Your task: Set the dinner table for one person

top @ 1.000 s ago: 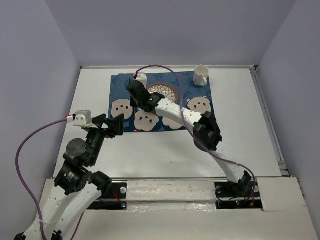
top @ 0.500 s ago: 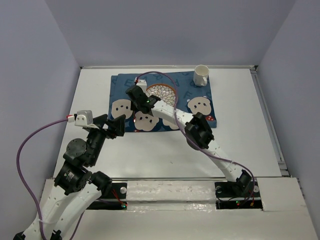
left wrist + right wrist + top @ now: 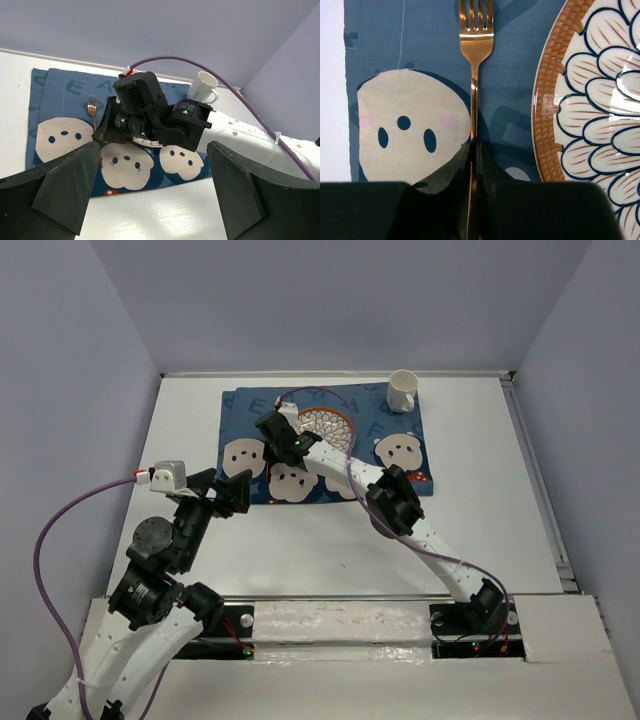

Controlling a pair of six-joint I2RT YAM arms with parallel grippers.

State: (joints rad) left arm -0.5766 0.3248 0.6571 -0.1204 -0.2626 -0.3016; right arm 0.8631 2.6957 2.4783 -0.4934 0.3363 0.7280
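My right gripper [image 3: 268, 448] [image 3: 474, 150] is shut on the handle of a gold fork [image 3: 474, 75], which points away along the blue mat [image 3: 420, 40] just left of the patterned plate [image 3: 590, 100]. I cannot tell whether the fork touches the mat. The fork [image 3: 92, 106] and the right gripper also show in the left wrist view. The plate [image 3: 330, 425] sits in the middle of the mat [image 3: 390, 425] on the white dinner table [image 3: 300, 540]. My left gripper [image 3: 225, 490] [image 3: 152, 150] is open and empty at the mat's near left corner.
A white mug [image 3: 401, 391] [image 3: 202, 86] stands at the mat's far right corner. The right forearm and elbow [image 3: 395, 502] hang over the mat's near right part. Purple cables loop over both arms. Grey walls enclose the table on three sides.
The right gripper, holding the fork, has shifted slightly nearer beside the plate, and its elbow has swung left. The left arm has not moved.
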